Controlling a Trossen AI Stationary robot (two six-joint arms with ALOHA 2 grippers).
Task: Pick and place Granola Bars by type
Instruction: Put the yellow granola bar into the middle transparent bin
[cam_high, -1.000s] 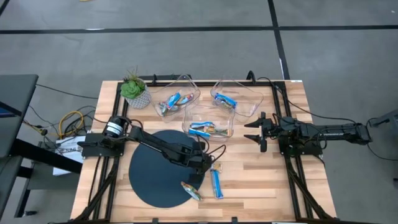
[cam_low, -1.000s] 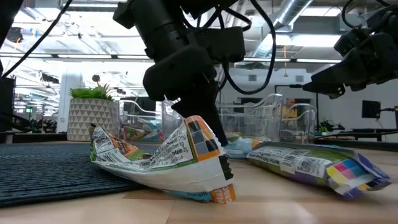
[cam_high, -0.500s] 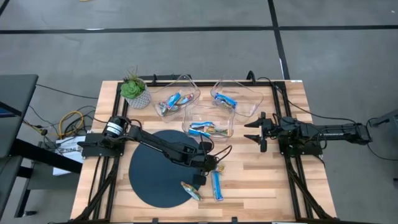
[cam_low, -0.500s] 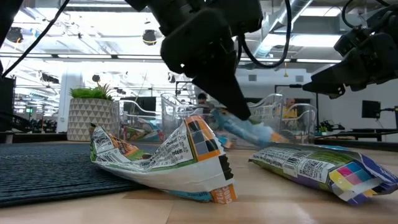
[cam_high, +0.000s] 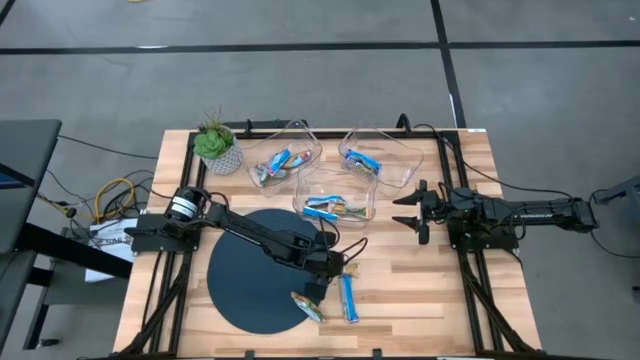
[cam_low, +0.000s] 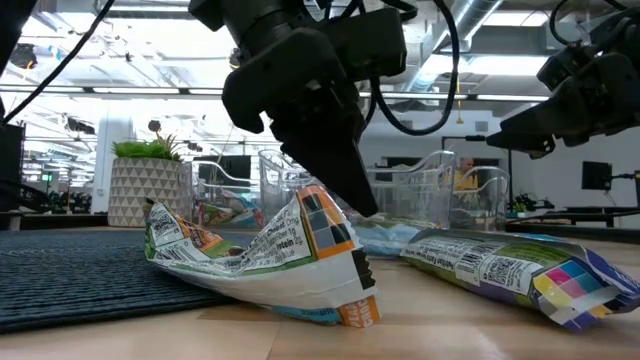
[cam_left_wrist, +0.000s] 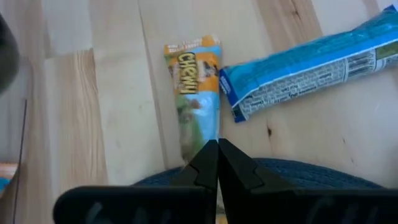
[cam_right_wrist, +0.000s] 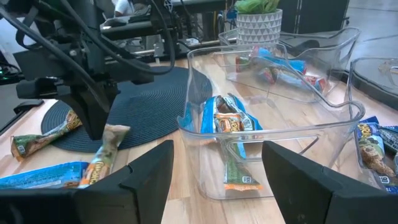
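My left gripper (cam_high: 338, 268) is shut at the round dark mat's right edge, just above the near end of an orange-and-green granola bar (cam_left_wrist: 196, 93). That bar also shows, tilted, in the right wrist view (cam_right_wrist: 102, 155). Beside it a blue bar (cam_high: 347, 297) lies flat on the wood. Another bar (cam_high: 307, 306) rests half on the mat's (cam_high: 250, 280) rim. More bars lie inside three clear bins (cam_high: 285, 160). My right gripper (cam_high: 408, 212) waits open at the table's right side, above the wood. My left gripper holds nothing between its two fingertips. The fingers slant down from the table's left and end above the bar. The bar's near end is low, below the fingers (cam_right_wrist: 93, 127); the bar runs from there to its far end (cam_right_wrist: 93, 177), low by the wood.
A potted plant (cam_high: 215, 145) stands at the far left corner. The three bins fill the far middle: one (cam_high: 285, 160) left, one (cam_high: 375, 160) right, one (cam_high: 335, 203) nearer. Bare wood lies to the near right of the blue bar.
My left gripper has risen a little and rolled slightly over the bar by the mat's edge. The orange-and-green bar swung up at one end half a second ago and sits lower again now. The blue bar has shifted slightly. My right arm has kept still.
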